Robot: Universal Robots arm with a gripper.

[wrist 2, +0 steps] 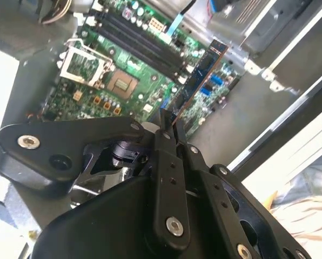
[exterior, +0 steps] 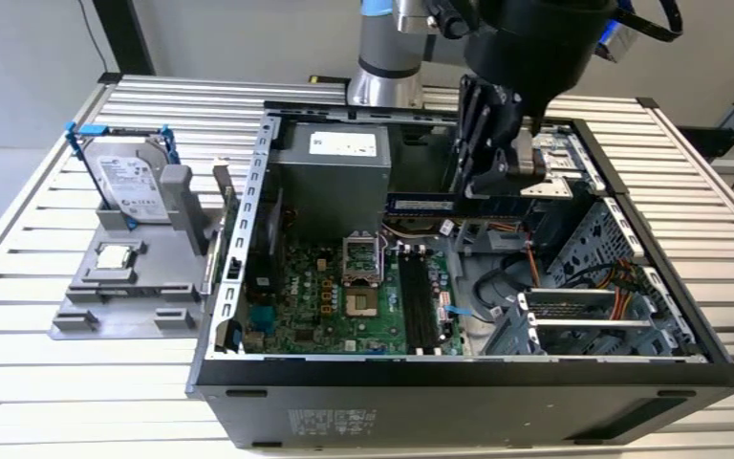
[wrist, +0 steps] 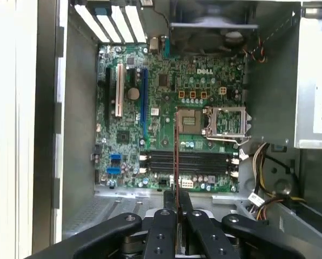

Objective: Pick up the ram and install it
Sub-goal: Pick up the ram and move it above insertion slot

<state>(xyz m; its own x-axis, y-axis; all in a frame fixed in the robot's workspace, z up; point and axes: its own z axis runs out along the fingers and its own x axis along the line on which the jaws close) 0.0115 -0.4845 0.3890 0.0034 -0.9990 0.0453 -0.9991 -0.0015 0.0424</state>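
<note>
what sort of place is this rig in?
Probably a robotics lab bench for PC assembly: open computer case on a slatted aluminium table, a grey fixture holding a hard drive, and the gripper holding the ram.

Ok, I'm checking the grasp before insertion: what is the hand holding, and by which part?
The hand holds the ram, pinched across its two flat faces at the upper long edge.

White lettering on motherboard (wrist: 162, 120), white printed label on power supply (exterior: 329, 172)
</note>
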